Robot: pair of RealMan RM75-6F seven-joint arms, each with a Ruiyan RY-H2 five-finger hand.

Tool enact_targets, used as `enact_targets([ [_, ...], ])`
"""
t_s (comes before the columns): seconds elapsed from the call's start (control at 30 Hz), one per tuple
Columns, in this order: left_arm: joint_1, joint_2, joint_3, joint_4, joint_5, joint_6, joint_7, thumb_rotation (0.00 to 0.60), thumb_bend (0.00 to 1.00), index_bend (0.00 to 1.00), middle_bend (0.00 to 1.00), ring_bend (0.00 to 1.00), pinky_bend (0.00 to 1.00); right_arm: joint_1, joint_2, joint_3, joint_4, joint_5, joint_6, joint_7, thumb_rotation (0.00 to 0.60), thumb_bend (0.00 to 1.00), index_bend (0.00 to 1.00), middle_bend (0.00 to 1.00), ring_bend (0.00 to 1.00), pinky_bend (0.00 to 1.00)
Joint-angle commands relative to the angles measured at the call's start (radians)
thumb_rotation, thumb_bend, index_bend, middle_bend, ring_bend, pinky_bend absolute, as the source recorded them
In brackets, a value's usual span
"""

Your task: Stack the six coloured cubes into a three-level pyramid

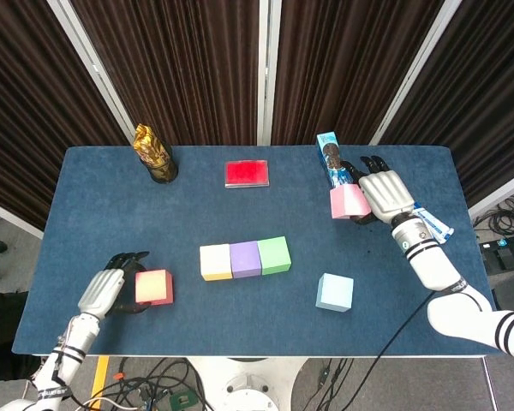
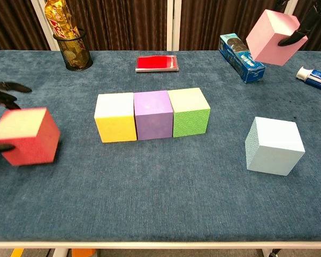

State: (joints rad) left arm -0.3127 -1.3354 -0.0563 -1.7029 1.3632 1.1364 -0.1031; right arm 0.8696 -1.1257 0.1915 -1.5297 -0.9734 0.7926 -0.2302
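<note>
While lifted off the desk [image 1: 111, 205]: red cube [image 2: 25, 135] at 8 o'clock, left robot hand [image 1: 103, 289] clamped on it; pink cube [image 2: 272, 37] at 2 o'clock, clamped in right robot hand [image 1: 384, 193]. Probably light, stiff foam; best pinched across opposite flat faces.

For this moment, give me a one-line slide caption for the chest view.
Left hand grips red cube, right hand holds pink cube aloft; yellow-purple-green base row waits.
</note>
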Motion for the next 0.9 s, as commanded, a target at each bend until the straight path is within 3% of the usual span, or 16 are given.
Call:
enact_targets([
  [0.03,0.0,0.041,-0.029,-0.048,0.001,0.024,-0.04,0.6,0.23,0.12,0.51,0.09,0.04,-0.002,0.003,0.002,-0.001,0.0,0.001,0.002,0.6,0.15,0.0,0.53,0.05,0.0],
  [0.17,-0.012,0.078,-0.063,-0.099,-0.016,0.032,-0.052,0.6,0.23,0.12,0.52,0.1,0.04,-0.004,0.007,0.005,-0.005,0.006,0.006,0.0,0.6,0.15,0.0,0.53,0.05,0.0],
  [0.43,-0.077,0.066,-0.138,-0.17,-0.088,0.009,0.018,0.6,0.23,0.13,0.54,0.12,0.04,-0.01,0.016,0.002,-0.006,0.022,0.001,-0.004,0.6,0.15,0.0,0.53,0.05,0.0],
  [0.9,-0.234,-0.039,-0.237,-0.211,-0.336,-0.034,0.247,0.6,0.23,0.13,0.59,0.16,0.04,-0.037,0.052,0.002,0.001,0.029,-0.002,0.022,0.6,0.15,0.0,0.54,0.05,0.0],
])
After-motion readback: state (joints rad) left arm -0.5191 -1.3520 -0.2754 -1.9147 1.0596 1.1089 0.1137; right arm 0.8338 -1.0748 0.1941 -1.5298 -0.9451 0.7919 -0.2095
